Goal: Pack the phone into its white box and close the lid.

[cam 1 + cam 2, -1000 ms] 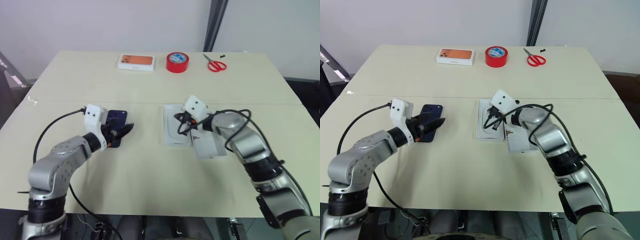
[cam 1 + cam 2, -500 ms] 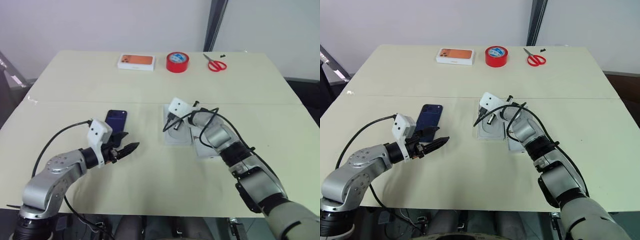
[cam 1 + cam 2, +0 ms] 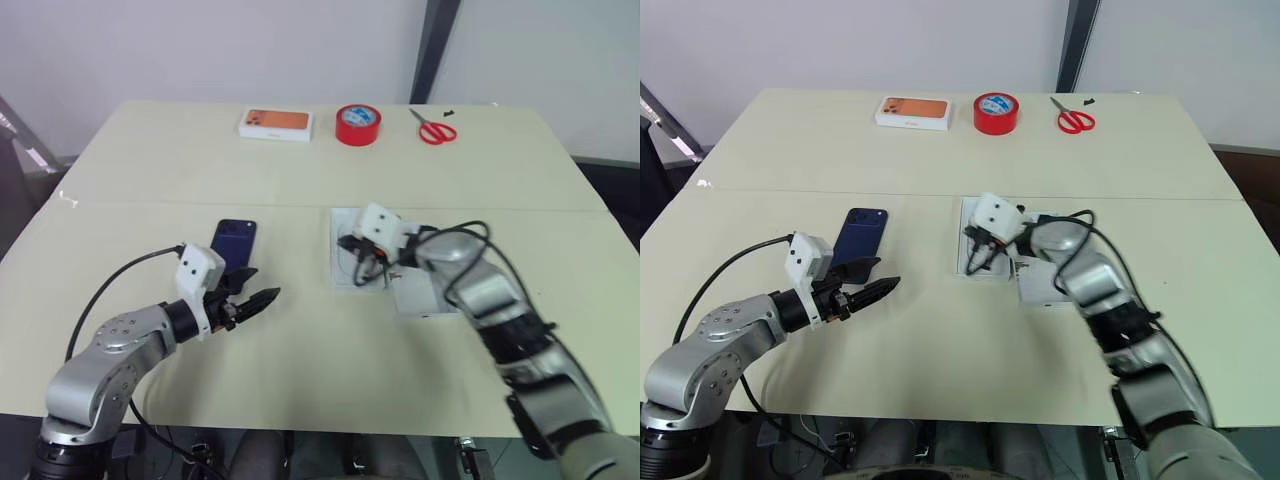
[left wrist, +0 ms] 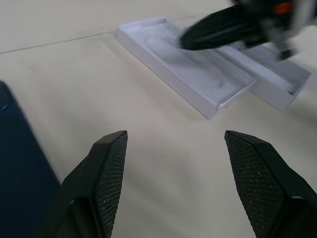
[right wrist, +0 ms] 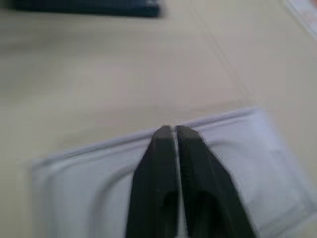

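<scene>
Arms first: your left arm is bent at the elbow and reaches forward low over the table (image 3: pixel 300 370), its left gripper (image 3: pixel 258 298) pointing toward the robot's right, jaws spread wide with nothing between them. The phone (image 3: pixel 233 243) lies flat on the table just beyond that gripper, untouched. Your right arm angles in from the right, wrist turned toward the left, and the right gripper (image 5: pixel 174 133) hangs tilted down over the white box (image 3: pixel 352 262); its fingers (image 5: pixel 156 168) stand almost together, a thin slit between them, gripping nothing. The lid (image 3: pixel 425 292) lies beside the white box on its right, partly under the right forearm.
</scene>
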`<move>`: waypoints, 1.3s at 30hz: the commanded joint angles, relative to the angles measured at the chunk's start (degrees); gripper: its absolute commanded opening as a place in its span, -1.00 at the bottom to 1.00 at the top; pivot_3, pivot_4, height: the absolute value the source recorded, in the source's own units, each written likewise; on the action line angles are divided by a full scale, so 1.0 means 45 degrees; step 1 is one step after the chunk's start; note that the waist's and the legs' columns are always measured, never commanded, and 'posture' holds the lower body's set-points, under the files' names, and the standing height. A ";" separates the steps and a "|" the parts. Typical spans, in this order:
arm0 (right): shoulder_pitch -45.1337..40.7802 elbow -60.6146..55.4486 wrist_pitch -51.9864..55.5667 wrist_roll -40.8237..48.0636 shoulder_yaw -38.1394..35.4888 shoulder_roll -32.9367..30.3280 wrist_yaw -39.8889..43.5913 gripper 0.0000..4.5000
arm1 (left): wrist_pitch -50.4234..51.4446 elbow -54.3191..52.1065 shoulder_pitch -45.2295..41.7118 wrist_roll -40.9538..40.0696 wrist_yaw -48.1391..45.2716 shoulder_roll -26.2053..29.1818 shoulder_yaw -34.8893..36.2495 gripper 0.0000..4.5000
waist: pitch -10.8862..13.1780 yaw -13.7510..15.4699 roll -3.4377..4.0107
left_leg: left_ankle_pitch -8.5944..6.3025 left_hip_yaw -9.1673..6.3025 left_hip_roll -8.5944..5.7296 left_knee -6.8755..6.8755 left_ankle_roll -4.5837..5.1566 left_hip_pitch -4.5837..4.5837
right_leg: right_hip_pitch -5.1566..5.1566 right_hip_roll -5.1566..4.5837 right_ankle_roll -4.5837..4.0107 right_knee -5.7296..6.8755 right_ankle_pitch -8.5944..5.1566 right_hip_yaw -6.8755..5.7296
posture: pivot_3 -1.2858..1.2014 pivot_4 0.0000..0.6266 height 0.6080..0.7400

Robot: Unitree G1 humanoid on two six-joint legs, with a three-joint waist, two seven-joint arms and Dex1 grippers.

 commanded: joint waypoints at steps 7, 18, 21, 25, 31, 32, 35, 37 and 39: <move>0.1748 -0.2146 0.0435 -0.0075 0.0586 -0.0980 0.0672 0.51 | -0.1106 -0.0607 0.0166 0.0037 -0.1167 0.0627 -0.0116 0.46 | 0.0001 -0.0108 0.0006 | 0.0001 0.0005 0.0012 -0.0002 -0.0001 0.0026 | 0.0003 0.0012 -0.0005 0.0023 -0.0001 0.0010 | 0.03 -0.52 1.00; 0.1758 -0.1552 -0.0579 -0.0382 0.0829 -0.0430 0.0409 -0.78 | -0.1632 -0.0487 0.0854 0.0425 -0.1615 0.1295 -0.0025 0.46 | 0.0001 -0.0040 0.0005 | 0.0001 0.0005 0.0009 -0.0001 -0.0002 0.0017 | 0.0006 0.0003 -0.0006 0.0003 -0.0001 0.0007 | 0.03 -0.52 1.00; 0.1774 -0.1864 -0.0631 -0.0402 0.0986 -0.0248 0.0464 -0.98 | -0.1650 -0.0391 0.0998 0.0435 -0.1508 0.1296 0.0309 0.46 | 0.0001 -0.0056 0.0005 | 0.0000 0.0005 0.0010 -0.0002 -0.0002 0.0019 | 0.0005 0.0007 -0.0006 0.0006 -0.0001 0.0007 | 0.03 -0.52 1.00; 0.1754 -0.2770 -0.0183 -0.0606 0.1436 0.0163 0.0184 -0.98 | -0.1637 -0.0197 0.1337 0.0220 -0.1337 0.1302 0.1252 0.46 | 0.0001 -0.0062 0.0006 | 0.0000 0.0003 0.0011 -0.0002 -0.0002 0.0018 | 0.0003 0.0006 -0.0006 0.0006 -0.0001 0.0005 | 0.03 -0.52 1.00; 0.1682 -0.3001 0.0348 -0.0899 0.1802 0.0613 -0.0230 -0.98 | -0.1584 -0.0083 0.1764 0.0127 -0.1380 0.1388 0.2015 0.46 | 0.0001 -0.0022 0.0005 | 0.0000 0.0003 0.0011 -0.0002 -0.0002 0.0017 | 0.0004 0.0001 -0.0006 0.0005 -0.0001 0.0005 | 0.03 -0.52 1.00; 0.1666 -0.2986 0.0329 -0.0808 0.1805 0.0596 -0.0115 -0.98 | -0.1582 -0.0074 0.1814 0.0118 -0.1374 0.1390 0.2078 0.46 | 0.0001 -0.0007 0.0005 | 0.0000 0.0003 0.0008 -0.0002 -0.0002 0.0016 | 0.0004 -0.0004 -0.0006 0.0003 -0.0001 0.0004 | 0.03 -0.52 1.00; 0.1662 -0.3125 0.0427 -0.0318 0.1667 0.0586 0.0285 -0.70 | -0.1558 -0.0040 0.1870 0.0058 -0.1303 0.1366 0.2232 0.46 | 0.0001 -0.0021 0.0004 | 0.0000 0.0002 0.0007 -0.0002 -0.0003 0.0014 | 0.0004 -0.0007 -0.0006 -0.0001 -0.0001 0.0002 | 0.03 -0.52 1.00; 0.1594 -0.3277 0.0435 0.0105 0.1359 0.0740 0.0367 -0.35 | -0.1477 0.0001 0.1836 -0.0071 -0.1181 0.1288 0.2466 0.46 | 0.0001 -0.0040 0.0004 | 0.0000 0.0001 0.0007 -0.0002 -0.0003 0.0015 | 0.0004 -0.0006 -0.0007 0.0001 -0.0001 0.0001 | 0.03 -0.52 1.00; 0.1296 -0.3221 0.0744 0.0625 0.0815 0.1126 0.0134 0.15 | -0.1249 0.0125 0.1689 -0.0281 -0.0847 0.1175 0.2818 0.46 | 0.0001 -0.0081 0.0005 | 0.0000 0.0001 0.0008 -0.0002 -0.0003 0.0017 | 0.0003 -0.0004 -0.0007 0.0004 -0.0001 0.0002 | 0.03 -0.52 1.00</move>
